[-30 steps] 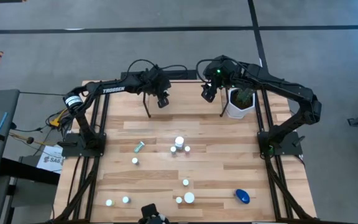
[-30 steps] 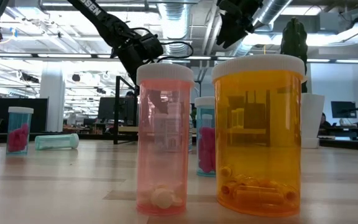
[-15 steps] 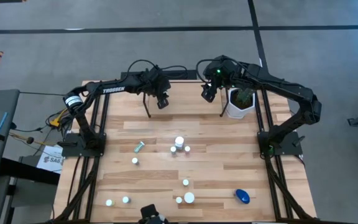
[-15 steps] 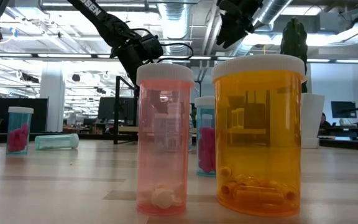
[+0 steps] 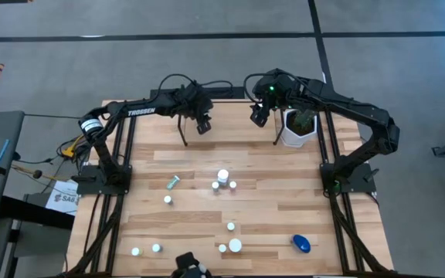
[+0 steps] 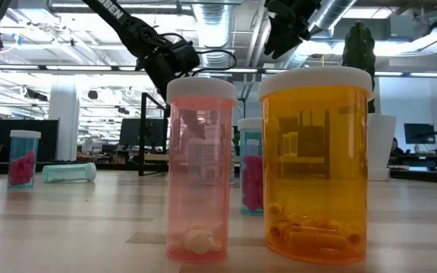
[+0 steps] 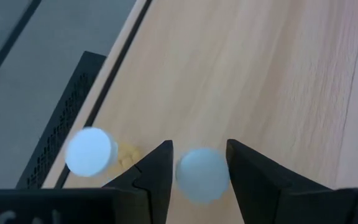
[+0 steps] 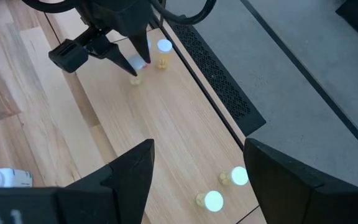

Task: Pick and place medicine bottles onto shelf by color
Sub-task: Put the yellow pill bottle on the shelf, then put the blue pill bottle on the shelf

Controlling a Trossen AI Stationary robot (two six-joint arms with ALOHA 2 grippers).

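The step in hand is the placing. The left claw (image 7: 199, 146) hangs over the far left part of the shelf (image 8: 166, 124), and a small bottle (image 7: 202, 174) with a white cap is between its jaws. I cannot tell if the jaws grip it or are already free of it. In the right wrist view its yellowish base seems to reach the board.

This bottle stands upright: its long axis is vertical and the cap points up, toward the wrist camera. Another white-capped bottle (image 7: 89, 151) with yellowish content stands just beside it, near the black edge of the shelf, so the colours seem to match.

The next move, I think, calls for wider jaws and a straight lift, so that neither bottle is knocked over.

The right claw (image 5: 258, 116) waits wide open and empty over the right part of the shelf. More bottles wait on the table (image 5: 284, 193).
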